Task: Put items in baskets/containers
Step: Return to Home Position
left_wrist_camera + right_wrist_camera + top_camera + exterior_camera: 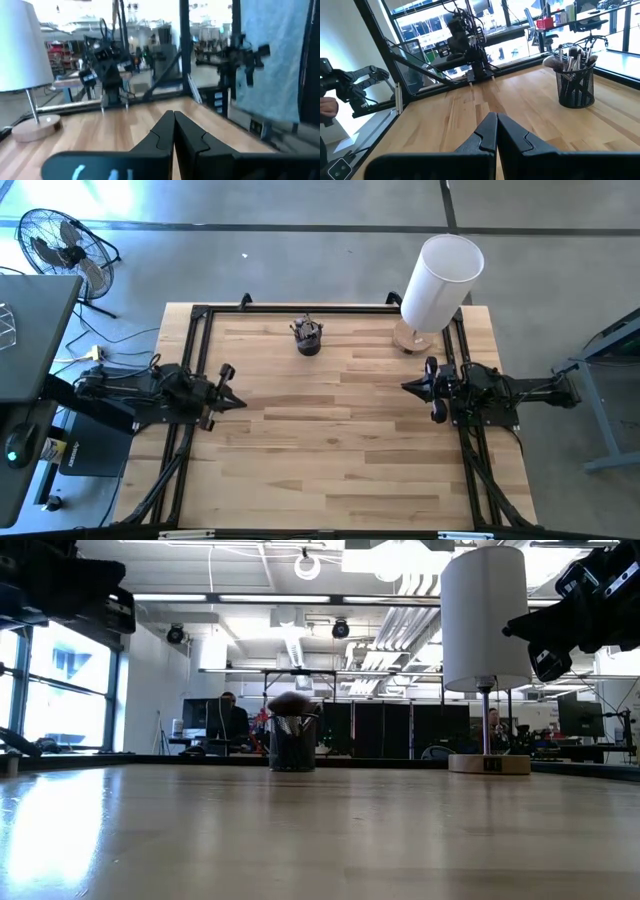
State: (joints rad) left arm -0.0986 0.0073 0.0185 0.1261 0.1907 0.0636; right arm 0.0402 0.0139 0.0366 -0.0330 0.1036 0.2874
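A small black wire-mesh cup [308,340] [292,744] [577,86] stands on its base near the table's far edge, left of the middle. Several makeup brushes [568,57] [290,704] stand in it, heads up. My left gripper [238,402] [173,117] is shut and holds nothing, drawn back at the table's left edge and pointing level across the table. My right gripper [408,387] [496,119] is shut and holds nothing at the right edge, pointing level toward the left.
A lamp with a tall white cylindrical shade [442,278] [484,616] stands on a round wooden base [412,338] at the far right corner. A black frame [196,330] runs along the table's edges. Bare wood [330,440] lies between the arms.
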